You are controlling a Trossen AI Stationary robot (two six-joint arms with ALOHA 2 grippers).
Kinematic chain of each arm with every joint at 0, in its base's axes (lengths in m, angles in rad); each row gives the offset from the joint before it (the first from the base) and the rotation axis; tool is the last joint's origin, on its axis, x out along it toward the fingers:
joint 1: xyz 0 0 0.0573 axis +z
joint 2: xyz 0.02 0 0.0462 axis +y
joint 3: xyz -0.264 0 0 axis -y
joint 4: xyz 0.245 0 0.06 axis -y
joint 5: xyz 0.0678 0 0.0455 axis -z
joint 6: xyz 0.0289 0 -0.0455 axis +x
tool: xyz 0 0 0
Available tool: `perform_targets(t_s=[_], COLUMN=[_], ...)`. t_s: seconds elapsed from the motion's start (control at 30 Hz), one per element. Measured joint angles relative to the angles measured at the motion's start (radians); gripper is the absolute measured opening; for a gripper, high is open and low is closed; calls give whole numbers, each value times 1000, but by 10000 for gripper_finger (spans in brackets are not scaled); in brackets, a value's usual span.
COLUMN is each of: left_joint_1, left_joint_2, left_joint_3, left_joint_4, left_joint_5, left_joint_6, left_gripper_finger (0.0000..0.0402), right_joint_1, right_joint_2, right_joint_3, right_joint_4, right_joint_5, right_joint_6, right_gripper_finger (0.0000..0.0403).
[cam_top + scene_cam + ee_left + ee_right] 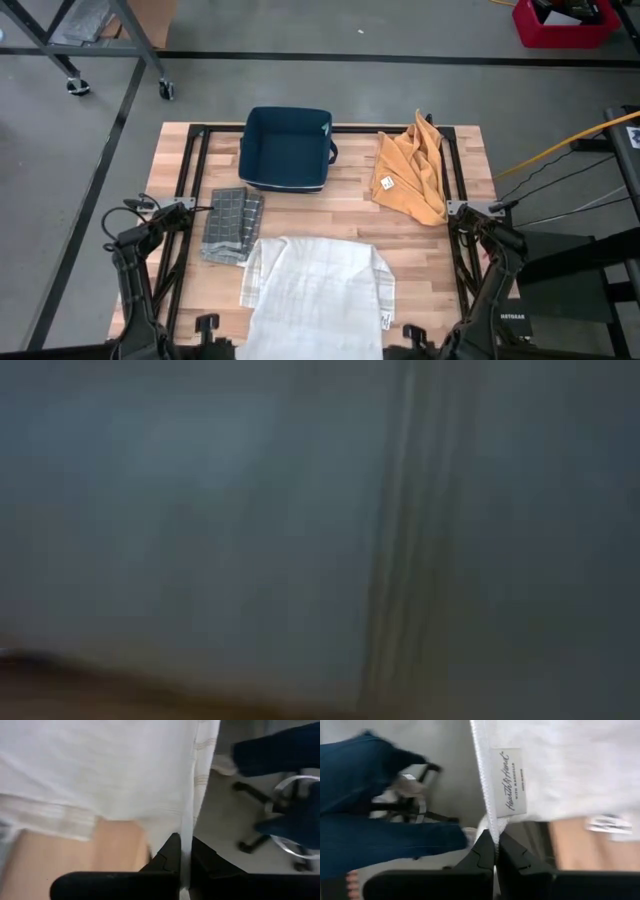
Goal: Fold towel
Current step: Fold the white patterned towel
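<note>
Towel [318,290] lies flat on the table's [430,250] near half, its near edge held up above the table by both grippers. The left gripper [182,851] has its jaws pressed together on the towel's hem, which runs straight up from between the fingertips; the right gripper [495,842] likewise pinches the stitched edge, with the sewn label [510,782] just beyond its jaws. Each seems to hold one near corner, probably so the cloth can be lifted evenly and carried away from the jaws toward the far edge for the first fold. Farther out from the jaws sit a folded grey cloth [232,224], a blue bin [287,148] and a crumpled orange cloth [412,168], all apart from the towel. A person's legs in blue show past the table in both wrist views. The low view shows nothing readable.
</note>
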State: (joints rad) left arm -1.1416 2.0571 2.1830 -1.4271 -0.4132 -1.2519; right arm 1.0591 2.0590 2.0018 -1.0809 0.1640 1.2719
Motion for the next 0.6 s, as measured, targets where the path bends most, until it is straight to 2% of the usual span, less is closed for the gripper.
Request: perform_targets(t_s=[0.17,0.43,0.6], left_joint_1=[31,99,136], left_joint_2=[0,-7,-7], left_joint_3=[0,-44,-97], left_joint_4=[-147,-141,-146], left_joint_5=[-31,-82,-125], left_joint_6=[-47,64,74], left_gripper_finger=[0,0,0], right_joint_1=[-25,-65,-72], right_joint_2=[0,0,-2], right_joint_3=[0,0,0], right_joint_4=[-154,-414,-488], right_joint_5=[4,-26,-37], right_joint_6=[9,4,-33], right_gripper_finger=[5,5,5])
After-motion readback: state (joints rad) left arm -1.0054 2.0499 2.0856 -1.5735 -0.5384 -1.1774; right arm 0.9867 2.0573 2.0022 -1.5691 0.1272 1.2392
